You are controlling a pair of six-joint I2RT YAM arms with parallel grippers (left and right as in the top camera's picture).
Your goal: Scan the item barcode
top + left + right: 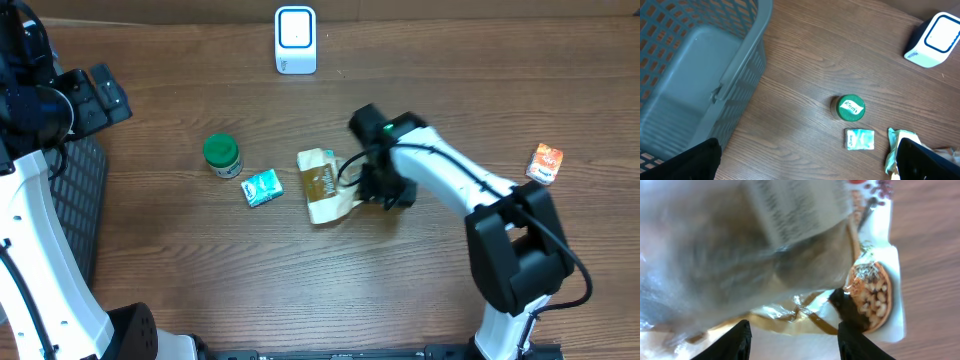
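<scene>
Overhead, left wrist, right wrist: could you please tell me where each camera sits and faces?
Overhead: above the table, facing straight down; left arm and right arm show.
Left wrist: on the left arm, facing down at basket and jar; left claw at bottom.
Right wrist: close above the snack packet; right claw at bottom.
Shared: overhead and left wrist both show jar and scanner.

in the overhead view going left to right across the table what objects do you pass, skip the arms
basket → green-lidded jar → teal packet → snack bag → orange packet
</scene>
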